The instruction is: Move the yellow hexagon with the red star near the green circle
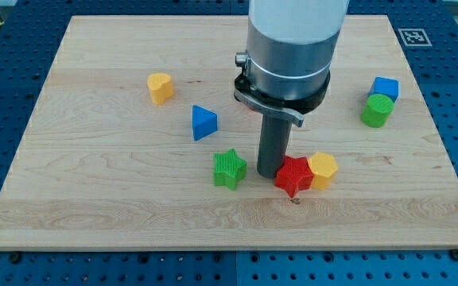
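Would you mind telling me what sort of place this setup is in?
Probably a robotics lab bench: a wooden board on a blue perforated table, a fiducial marker, and toy blocks around my tip.

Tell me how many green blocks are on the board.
2: a green star near the middle bottom, left of my tip, and a green circle at the right, touching the blue block. The arm may hide others.

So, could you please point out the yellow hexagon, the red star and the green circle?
yellow hexagon (324,168): camera view, top face.
red star (293,173): camera view, top face.
green circle (378,107): camera view, top face.
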Action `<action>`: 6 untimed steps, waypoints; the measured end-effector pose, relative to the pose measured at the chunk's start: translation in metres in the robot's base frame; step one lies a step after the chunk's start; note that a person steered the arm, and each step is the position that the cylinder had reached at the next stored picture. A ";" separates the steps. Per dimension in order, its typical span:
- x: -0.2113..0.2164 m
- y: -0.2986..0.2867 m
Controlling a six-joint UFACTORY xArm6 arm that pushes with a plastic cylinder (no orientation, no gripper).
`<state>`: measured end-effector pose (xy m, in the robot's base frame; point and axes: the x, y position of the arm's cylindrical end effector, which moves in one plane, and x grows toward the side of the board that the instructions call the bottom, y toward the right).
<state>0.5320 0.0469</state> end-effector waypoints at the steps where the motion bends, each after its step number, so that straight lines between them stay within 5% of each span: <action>1: 0.015 -0.011; 3: 0.025 -0.017; 6: 0.019 0.056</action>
